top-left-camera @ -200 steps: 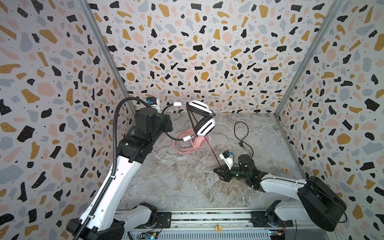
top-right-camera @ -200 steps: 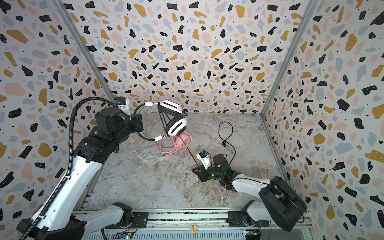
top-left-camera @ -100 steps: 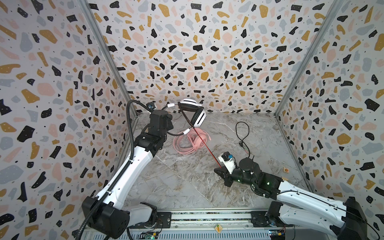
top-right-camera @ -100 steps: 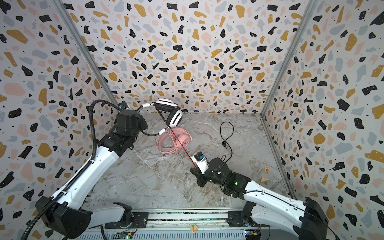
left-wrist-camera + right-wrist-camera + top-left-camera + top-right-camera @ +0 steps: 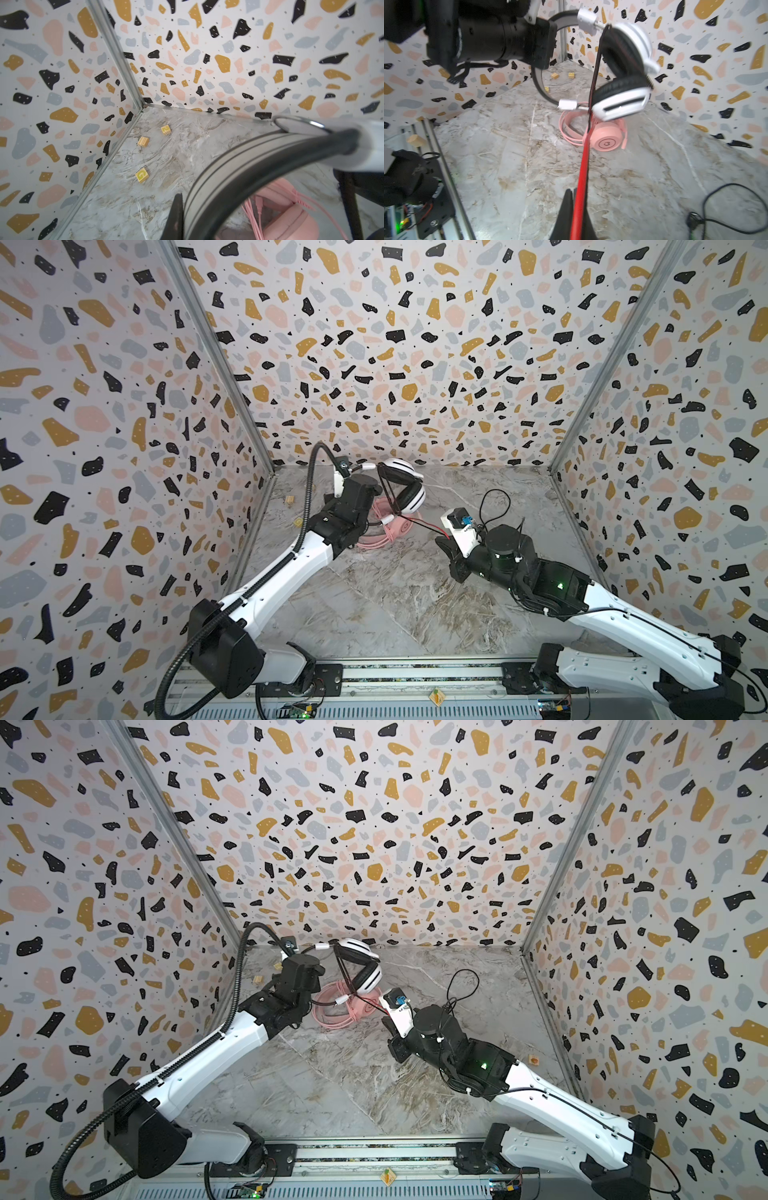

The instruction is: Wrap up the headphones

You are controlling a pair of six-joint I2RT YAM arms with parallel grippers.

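Observation:
The white-and-black headphones (image 5: 405,485) (image 5: 365,966) hang above the table at the back. My left gripper (image 5: 374,489) (image 5: 322,970) (image 5: 187,200) is shut on their grey headband (image 5: 239,166). A red-and-black cable (image 5: 583,162) (image 5: 428,526) runs taut from the ear cups (image 5: 623,99) to my right gripper (image 5: 442,539) (image 5: 388,1021) (image 5: 574,192), which is shut on it. The rest of that cable lies as a loose black loop (image 5: 494,506) (image 5: 737,207) on the table. The pink headphones (image 5: 399,526) (image 5: 365,1006) (image 5: 607,138) lie on the table under the held headset, their pink cable bundled around them.
Small wooden blocks (image 5: 142,175) (image 5: 143,142) (image 5: 165,129) lie near the back left corner (image 5: 289,500), and one (image 5: 534,1060) lies by the right wall. Patterned walls close in three sides. The rail (image 5: 415,672) carrying the arm bases runs along the front.
The left arm has moved down, turning the white-and-black headset. The right gripper has moved up with the cable still in it.

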